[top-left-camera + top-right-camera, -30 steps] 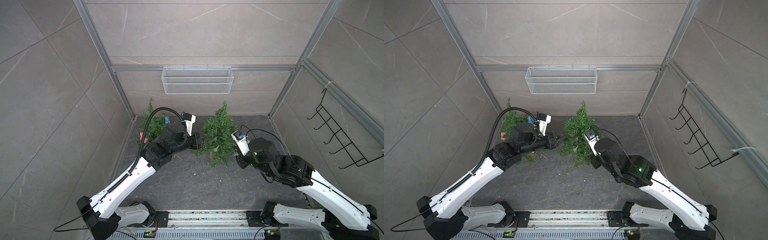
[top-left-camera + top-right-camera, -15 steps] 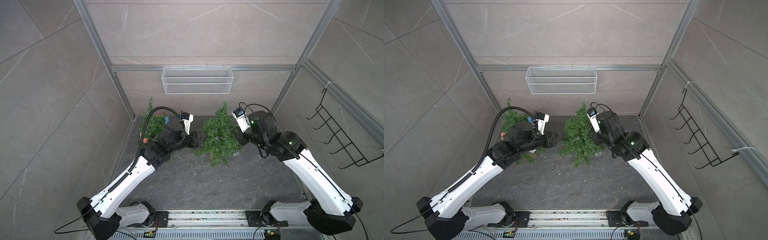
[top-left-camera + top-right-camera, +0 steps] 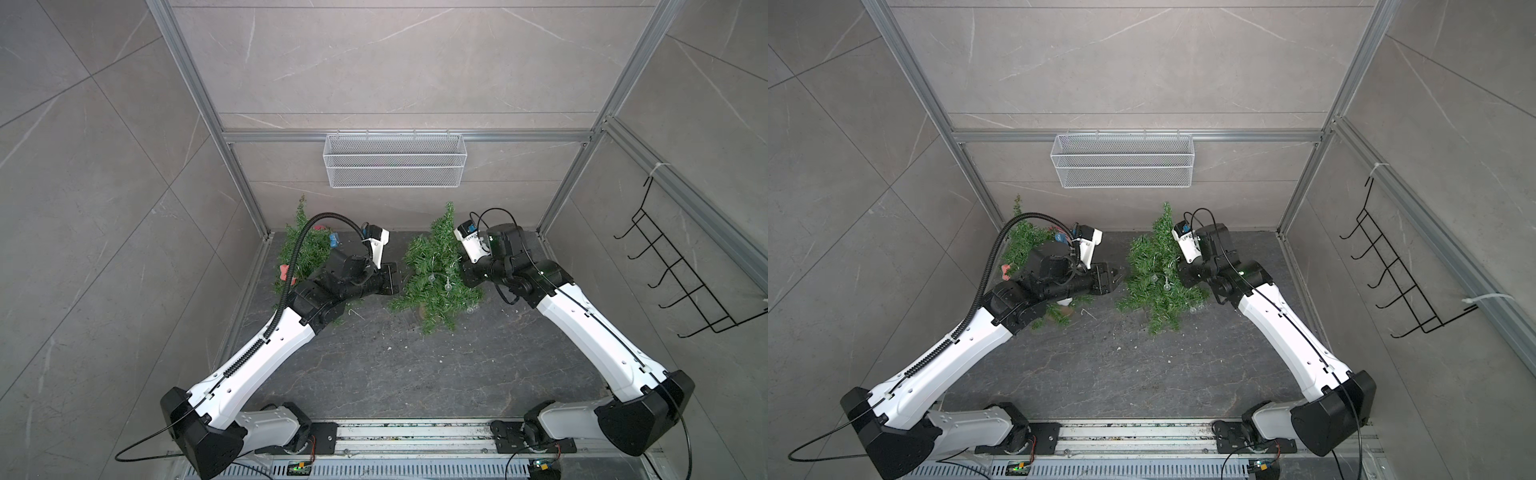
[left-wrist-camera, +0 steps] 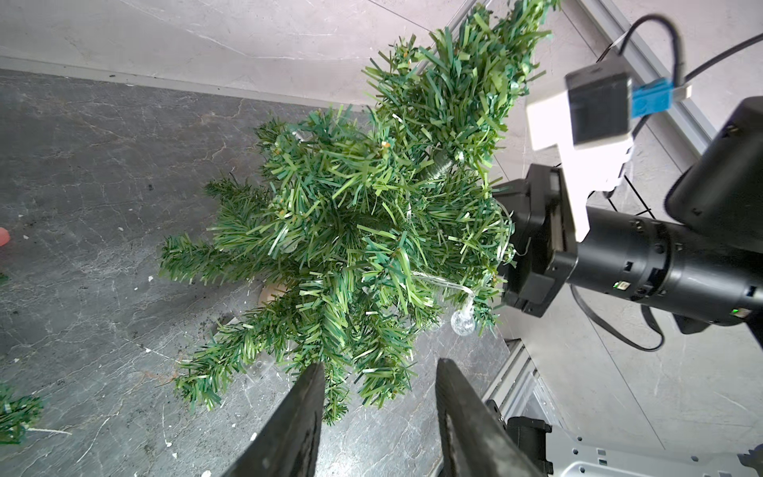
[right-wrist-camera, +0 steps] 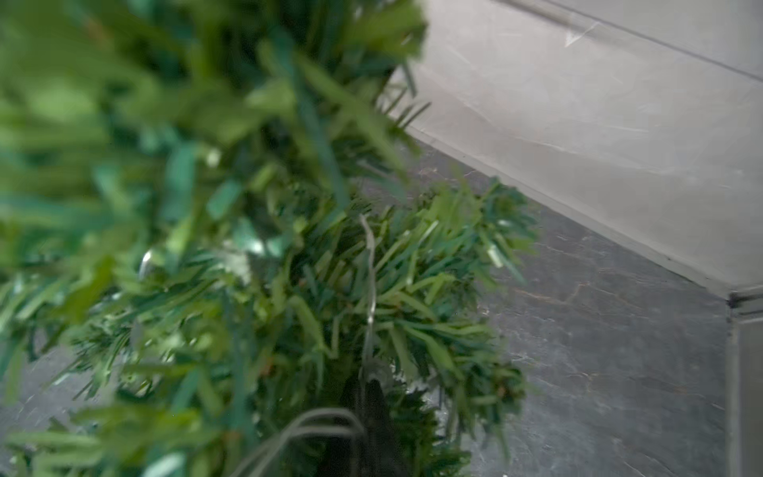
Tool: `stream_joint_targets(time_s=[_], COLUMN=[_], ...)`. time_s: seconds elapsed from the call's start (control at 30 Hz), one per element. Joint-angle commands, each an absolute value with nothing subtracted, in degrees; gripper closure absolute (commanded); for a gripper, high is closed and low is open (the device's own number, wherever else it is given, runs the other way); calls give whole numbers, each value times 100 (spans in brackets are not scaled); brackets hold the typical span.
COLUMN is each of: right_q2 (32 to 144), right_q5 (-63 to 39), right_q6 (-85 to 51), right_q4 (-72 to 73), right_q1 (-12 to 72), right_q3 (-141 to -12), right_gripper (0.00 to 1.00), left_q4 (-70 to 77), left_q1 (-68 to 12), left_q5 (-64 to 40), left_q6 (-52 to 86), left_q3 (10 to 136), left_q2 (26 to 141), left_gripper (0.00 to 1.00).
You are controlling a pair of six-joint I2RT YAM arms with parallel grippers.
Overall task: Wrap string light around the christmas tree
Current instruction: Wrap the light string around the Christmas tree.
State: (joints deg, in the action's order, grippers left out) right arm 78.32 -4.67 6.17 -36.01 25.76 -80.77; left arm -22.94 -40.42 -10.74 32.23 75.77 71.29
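Stretched forward over the counter (image 3: 374,365), the left claw (image 4: 377,367) stands half-open and empty just beside the christmas tree (image 3: 432,274); opposite, the right claw (image 5: 369,392) pinches the string light (image 4: 458,318) draped through its branches; to the left stands a second tree (image 3: 305,249).

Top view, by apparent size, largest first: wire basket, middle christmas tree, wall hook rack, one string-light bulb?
1. wall hook rack, widest outline though thin wire.
2-3. christmas tree and wire basket: too alike to rank.
4. string-light bulb, tiny.
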Motion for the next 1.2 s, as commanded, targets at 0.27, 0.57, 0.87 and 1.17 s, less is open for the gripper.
stream_joint_targets(time_s=[0.27,0.57,0.87,1.17], right_q2=[7340,6845,5918,6203], right_q5=[-1323,-1425,160,1518], right_q6=[68,-830,-2013,-2294], right_q4=[-4205,-5084,-3505,-1879], right_q1=[2106,1859,1775,1723], right_q3=[-8191,-8388,-6280,-5042], right_gripper=[57,37,42,59], left_q4=[-2743,-3050,-616,-1172], left_q1=[-3942,-4579,-5349,-5594], left_q5=[-1007,-66,1867,2553], left_q6=[2306,1402,1248,2040], left_q3=[7749,7235,5009,4140], left_q2=[7038,7025,7212,6695], left_gripper=[51,49,48,47])
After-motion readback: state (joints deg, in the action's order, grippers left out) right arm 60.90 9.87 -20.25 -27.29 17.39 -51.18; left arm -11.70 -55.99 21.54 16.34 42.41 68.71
